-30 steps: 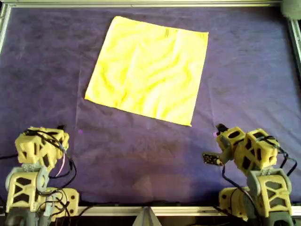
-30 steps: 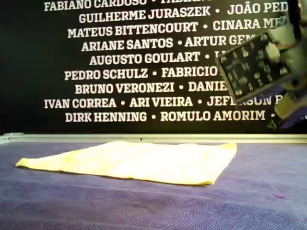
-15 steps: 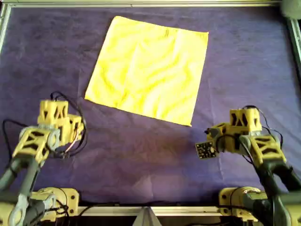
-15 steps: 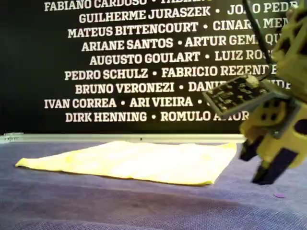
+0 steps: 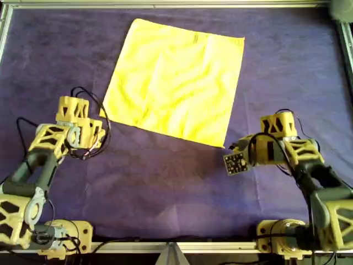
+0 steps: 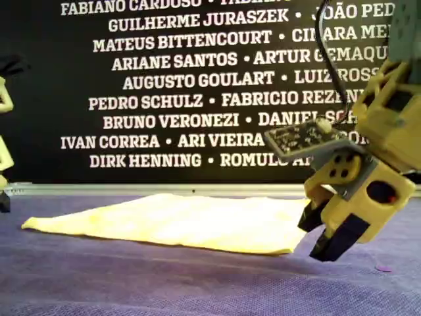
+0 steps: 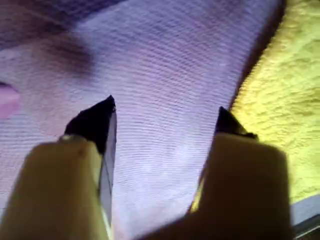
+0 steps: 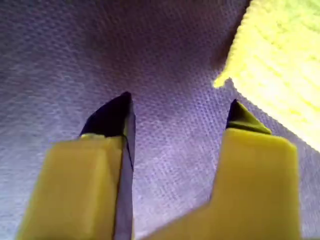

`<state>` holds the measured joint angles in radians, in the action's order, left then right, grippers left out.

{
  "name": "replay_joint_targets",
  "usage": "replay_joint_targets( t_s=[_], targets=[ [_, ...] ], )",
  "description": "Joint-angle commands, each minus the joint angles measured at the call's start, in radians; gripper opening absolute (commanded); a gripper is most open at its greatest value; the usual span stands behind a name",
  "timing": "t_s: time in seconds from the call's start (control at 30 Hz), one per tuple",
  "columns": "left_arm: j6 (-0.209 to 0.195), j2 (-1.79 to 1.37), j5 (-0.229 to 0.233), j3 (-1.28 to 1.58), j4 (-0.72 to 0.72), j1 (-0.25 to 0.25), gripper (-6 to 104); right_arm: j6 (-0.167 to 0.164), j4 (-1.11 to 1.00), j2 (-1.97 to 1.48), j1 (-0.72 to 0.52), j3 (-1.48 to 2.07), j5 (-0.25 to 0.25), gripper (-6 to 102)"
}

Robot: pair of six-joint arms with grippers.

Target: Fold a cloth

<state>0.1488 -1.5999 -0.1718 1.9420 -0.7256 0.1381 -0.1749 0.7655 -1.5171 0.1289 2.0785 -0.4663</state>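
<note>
The cloth lies flat toward the desk's far edge, and both pincers — left, right — hang wide open and empty beside its near corners, apparently poised to pinch them.

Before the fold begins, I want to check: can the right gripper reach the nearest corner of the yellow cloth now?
Probably yes. The right gripper is open just beside the yellow cloth corner, with only bare purple table covering between them.

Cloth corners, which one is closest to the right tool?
The cloth corner at, nearest the overhead view's bottom right; the open right tool sits just beside it.
</note>
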Motion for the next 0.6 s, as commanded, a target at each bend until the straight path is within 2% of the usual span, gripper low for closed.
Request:
replay_joint_targets(
  t_s=[0.0,0.33,0.47,0.57],
  targets=[
    [0.006,0.0,0.003,-0.095,0.021,0.025,72,-0.005,-0.044,0.032,0.008,-0.114,0.002,75],
    [0.006,0.138,0.003,-0.201,0.021,0.025,72,-0.005,-0.043,0.17,0.149,-0.241,0.008,75],
    [0.006,0.158,0.003,-0.216,0.021,0.025,72,0.023,-0.038,0.247,0.152,-0.319,0.009,75],
    [0.008,0.16,0.003,-0.221,0.021,0.025,72,0.031,-0.026,0.287,0.152,-0.379,0.009,74]
  ],
)
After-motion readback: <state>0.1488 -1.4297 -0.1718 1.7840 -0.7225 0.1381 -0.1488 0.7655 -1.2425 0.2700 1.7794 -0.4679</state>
